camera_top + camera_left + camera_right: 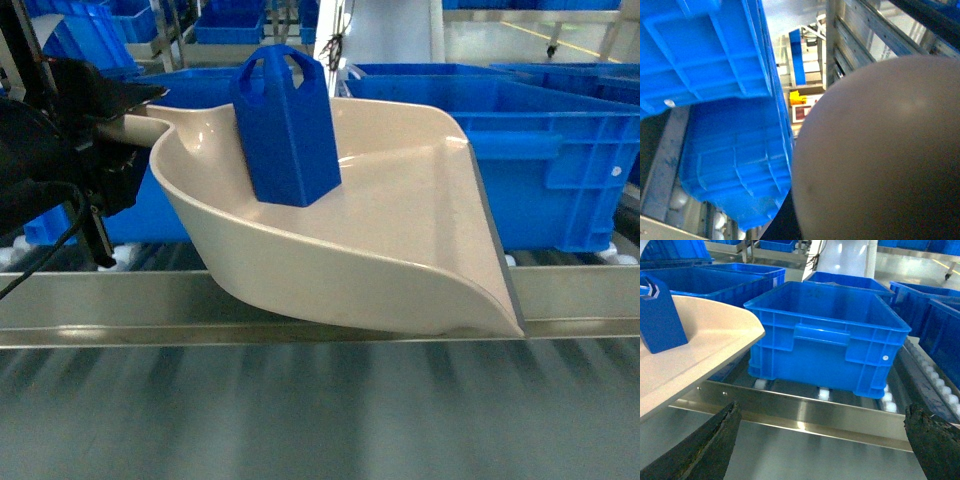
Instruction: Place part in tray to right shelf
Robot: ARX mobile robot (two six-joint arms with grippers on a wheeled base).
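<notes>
Right, the biggest thing ahead of me is the right shelf [300, 300], its shiny steel front rail running across the head view with white rollers behind it. Large blue crates [825, 335] sit on those rollers, filling the space behind the rail.

Next down in size is the tray [400, 220], the cream scoop. I have it carried above the front rail, handle toward my left side, wide lip pointing right and tipped slightly down. It hangs in front of the crates rather than in among them — the crates leave little open room behind the rail.

The part [287, 125] stands upright in the deep rear of the tray, near the handle, where the curved wall should keep it from sliding out.

My left gripper [100, 130] is closed around the tray's handle; its own camera shows mostly the scoop's rounded underside. My right gripper [822, 440] is spread wide and empty — both dark fingers frame the rail and hold nothing.
</notes>
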